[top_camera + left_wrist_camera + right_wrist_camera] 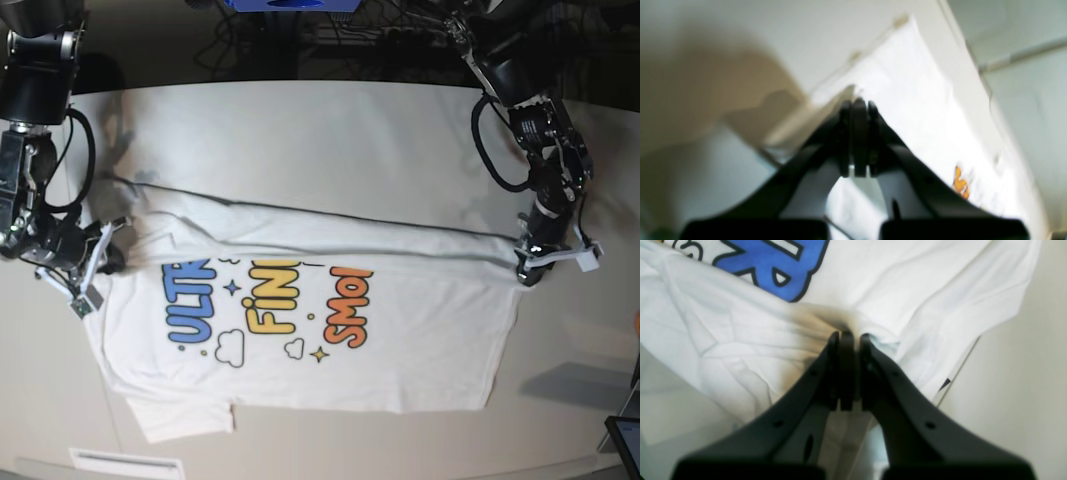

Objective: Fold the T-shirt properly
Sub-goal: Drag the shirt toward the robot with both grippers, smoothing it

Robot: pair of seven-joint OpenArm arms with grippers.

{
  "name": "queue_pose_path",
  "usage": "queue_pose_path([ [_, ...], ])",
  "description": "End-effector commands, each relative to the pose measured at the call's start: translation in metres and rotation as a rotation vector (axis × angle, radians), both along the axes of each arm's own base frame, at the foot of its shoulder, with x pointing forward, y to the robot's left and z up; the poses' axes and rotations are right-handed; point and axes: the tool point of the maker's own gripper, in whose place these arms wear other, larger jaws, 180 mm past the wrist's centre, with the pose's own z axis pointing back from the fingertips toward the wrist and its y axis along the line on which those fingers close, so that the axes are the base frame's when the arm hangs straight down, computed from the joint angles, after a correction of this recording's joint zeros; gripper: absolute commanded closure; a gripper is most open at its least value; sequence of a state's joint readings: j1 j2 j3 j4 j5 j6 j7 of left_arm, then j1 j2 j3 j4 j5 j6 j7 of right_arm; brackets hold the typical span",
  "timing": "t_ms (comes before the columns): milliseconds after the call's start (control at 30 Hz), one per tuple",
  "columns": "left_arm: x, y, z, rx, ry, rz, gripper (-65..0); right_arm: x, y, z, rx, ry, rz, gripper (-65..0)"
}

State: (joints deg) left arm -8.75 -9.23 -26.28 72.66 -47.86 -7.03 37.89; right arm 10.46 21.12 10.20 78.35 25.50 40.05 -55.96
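Fabric fills most of what I see: the T-shirt [300, 330] lies print-up on the pale table [300, 130], with the blue "ULTRA", yellow "FINE" and orange "SMOL" lettering running across its middle in the base view. Its far long edge is folded over toward the print, forming a straight crease that runs between my two grippers.

My right gripper [849, 336] sits at the sleeve end, on the base view's left. Through its wrist camera I see the black jaws pressed together with a pinch of white cloth bunched right at their tips, and a blue letter of the print just beyond. I read that as a closed grip on the shirt.

My left gripper [858, 103] is at the hem end, on the base view's right. Its wrist view is blurred, but the jaws stand closed with the edge of the white cloth at their tips, and a bit of orange print shows lower right.
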Motion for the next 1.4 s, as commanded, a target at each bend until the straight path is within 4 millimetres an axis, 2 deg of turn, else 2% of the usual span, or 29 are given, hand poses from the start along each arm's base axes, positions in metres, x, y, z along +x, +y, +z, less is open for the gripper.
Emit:
queue_pose_path([
  [0, 0.015, 0.005, 0.023, 0.041, -0.06, -0.006, 0.0, 0.016, -0.007, 0.021, -0.002, -0.067, -0.004, -0.6],
  [100, 0.022, 0.001, 0.027, 0.072, -0.059, -0.017, 0.0, 0.019, -0.006, 0.024, -0.002, -0.075, -0.004, -1.5],
  [267, 0.033, 0.007, 0.036, 0.145, -0.046, -0.02, 0.0, 0.027, -0.003, 0.032, 0.03, -0.133, -0.008, -2.2],
  [333, 0.033, 0.008, 0.036, 0.166, -0.034, -0.021, 0.0, 0.028, -0.002, 0.033, 0.034, -0.138, -0.008, -5.8],
  [400, 0.033, 0.011, 0.036, 0.182, -0.027, -0.02, -2.2, 0.029, -0.002, 0.034, 0.039, -0.146, -0.012, -12.6],
  [567, 0.04, 0.021, 0.043, 0.205, -0.036, -0.003, -20.8, 0.036, 0.002, 0.043, 0.057, -0.196, -0.005, -35.8],
  [633, 0.042, 0.031, 0.051, 0.237, -0.073, 0.031, -22.7, 0.04, 0.002, 0.048, 0.078, -0.234, -0.03, -44.0],
  [700, 0.045, 0.043, 0.064, 0.302, -0.115, 0.062, -23.0, 0.048, -0.003, 0.055, 0.101, -0.28, -0.083, -47.4],
  [833, 0.049, 0.056, 0.081, 0.418, -0.149, 0.088, -23.0, 0.05, 0.0, 0.065, 0.143, -0.367, -0.098, -47.3],
  [933, 0.043, 0.043, 0.094, 0.554, -0.169, 0.031, -22.3, 0.038, 0.003, 0.068, 0.144, -0.41, -0.078, -44.5],
  [1000, 0.033, 0.026, 0.096, 0.665, -0.209, -0.033, -20.3, 0.025, 0.006, 0.064, 0.097, -0.422, -0.053, -35.8],
  [1033, 0.027, 0.02, 0.096, 0.707, -0.233, -0.045, -16.5, 0.019, 0.009, 0.059, 0.071, -0.418, -0.041, -31.0],
  [1100, 0.013, 0.012, 0.089, 0.762, -0.259, -0.065, -2.4, 0.008, 0.017, 0.048, -0.001, -0.4, -0.018, -21.5],
  [1133, 0.006, 0.009, 0.082, 0.772, -0.255, -0.077, 0.0, 0.003, 0.019, 0.043, -0.039, -0.393, -0.011, -17.4],
  [1233, -0.013, 0.009, 0.063, 0.772, -0.218, -0.092, 0.0, -0.014, 0.029, 0.027, -0.146, -0.364, 0.014, -2.3],
  [1267, -0.017, 0.008, 0.058, 0.769, -0.206, -0.096, 0.0, -0.018, 0.033, 0.023, -0.168, -0.357, 0.01, 0.0],
  [1367, -0.03, 0.006, 0.048, 0.769, -0.18, -0.105, 0.0, -0.027, 0.041, 0.012, -0.233, -0.33, 0.016, -1.0],
])
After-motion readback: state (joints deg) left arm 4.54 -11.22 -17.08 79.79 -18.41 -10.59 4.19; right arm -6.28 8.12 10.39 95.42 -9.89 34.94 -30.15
